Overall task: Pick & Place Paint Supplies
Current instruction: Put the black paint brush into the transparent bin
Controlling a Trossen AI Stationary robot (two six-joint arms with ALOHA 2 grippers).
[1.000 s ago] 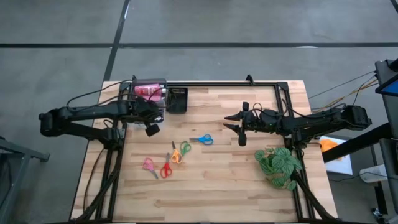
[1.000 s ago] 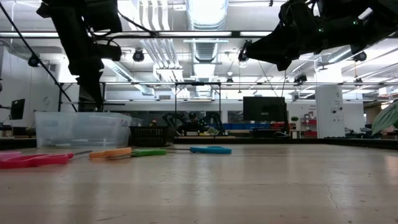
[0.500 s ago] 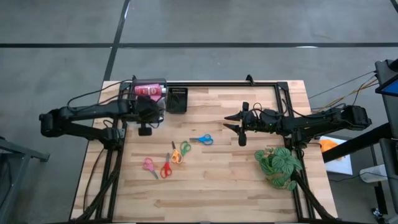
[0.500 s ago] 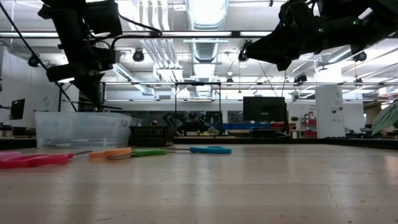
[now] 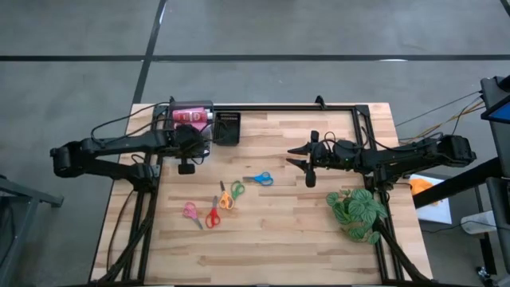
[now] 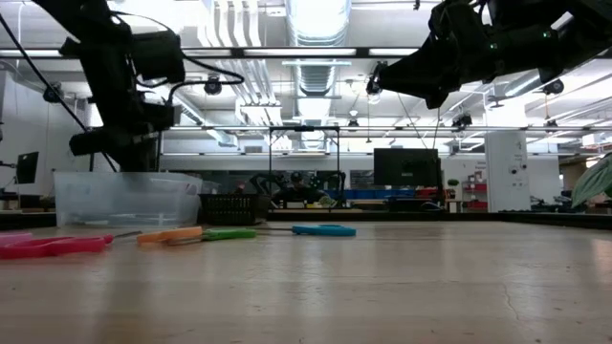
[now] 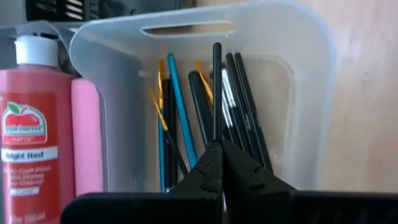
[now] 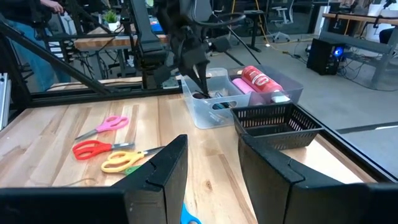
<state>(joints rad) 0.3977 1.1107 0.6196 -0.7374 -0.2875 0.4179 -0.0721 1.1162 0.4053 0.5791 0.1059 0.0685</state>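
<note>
My left gripper [image 7: 218, 163] is shut on a thin black brush [image 7: 216, 93] and points down into the clear tub [image 5: 190, 121] at the table's far left. Inside the tub lie several brushes [image 7: 177, 118] with black, blue and orange handles; in a separate bin beside it are a red paint bottle [image 7: 31, 130] and a pink bottle [image 7: 86, 137]. Several scissors lie flat on the wood: blue [image 5: 258, 178], orange and green [image 5: 231, 194], red [image 5: 212, 217] and pink [image 5: 191, 211]. My right gripper [image 8: 214, 174] hangs open above the table's right half, holding nothing. My left gripper pinches one end of the black brush [image 7: 216, 142] between its two fingertips. The fingers slant down from above, and the brush runs on along their line. Its other end [image 7: 216, 50] reaches down into the tub among the other brushes; whether it touches the bottom I cannot tell.
A black mesh basket [image 5: 227, 127] stands against the tub's right side. A green leafy plant [image 5: 357, 211] sits near the right edge. Bare wood lies between the scissors and the plant and along the near edge.
My left gripper has sunk toward the tub and rolled about its own line, still shut on the black brush, whose free end now stands lower among the brushes.
</note>
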